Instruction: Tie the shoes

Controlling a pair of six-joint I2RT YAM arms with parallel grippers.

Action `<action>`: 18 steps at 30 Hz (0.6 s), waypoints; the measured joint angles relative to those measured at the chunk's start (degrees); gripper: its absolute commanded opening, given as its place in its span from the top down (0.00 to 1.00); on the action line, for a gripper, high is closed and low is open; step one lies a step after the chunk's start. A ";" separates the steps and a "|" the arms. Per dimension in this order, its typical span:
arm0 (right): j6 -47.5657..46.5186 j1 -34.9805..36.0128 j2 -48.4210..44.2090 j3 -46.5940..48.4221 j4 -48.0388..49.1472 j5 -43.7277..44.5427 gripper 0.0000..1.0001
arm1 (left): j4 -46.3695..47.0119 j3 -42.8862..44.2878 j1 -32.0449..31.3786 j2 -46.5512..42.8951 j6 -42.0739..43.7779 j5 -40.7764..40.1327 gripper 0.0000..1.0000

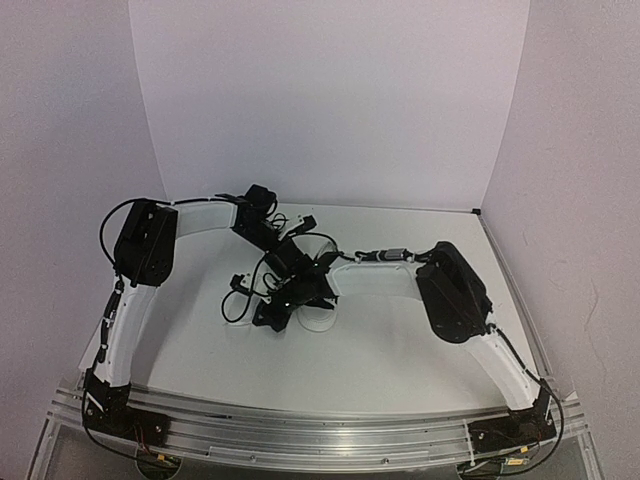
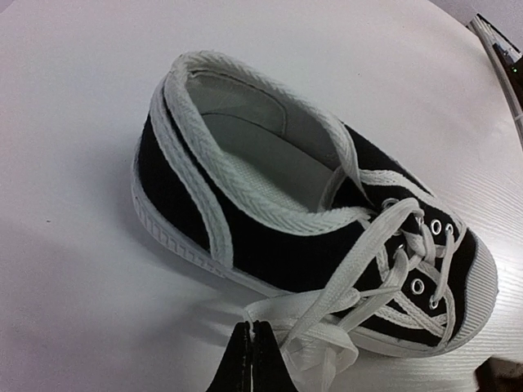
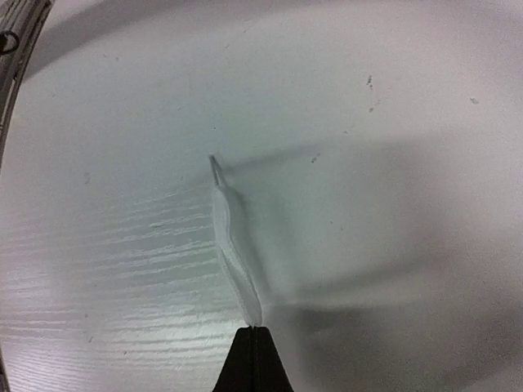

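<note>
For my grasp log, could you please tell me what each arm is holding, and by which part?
The right fingers pinch a white lace short of its free tip. The left fingers look shut on lace bunched beside the shoe.

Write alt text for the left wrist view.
A black sneaker with a white toe cap sits on a white table, toe toward lower right, laces loose. The shut left claw at the bottom edge appears to pinch one.

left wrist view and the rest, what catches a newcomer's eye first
The small black canvas sneaker with white rubber toe cap fills the left wrist view, its long white laces loose. In the right wrist view, the right tool pinches one lace end above the white table.
</note>
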 measured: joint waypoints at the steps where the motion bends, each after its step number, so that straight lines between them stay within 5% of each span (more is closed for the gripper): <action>1: 2.66 -0.19 -2.95 -4.55 2.74 0.08 1.00 | -0.29 0.25 0.00 0.00 0.25 -0.79 1.00; 11: 27.37 -8.90 -35.07 -39.12 26.77 5.23 1.00 | -3.00 0.74 0.00 -0.02 1.41 -6.23 1.00; 18: 40.00 -17.25 -45.91 -54.99 36.05 12.21 1.00 | -3.26 0.77 0.00 -1.08 1.42 -11.20 1.00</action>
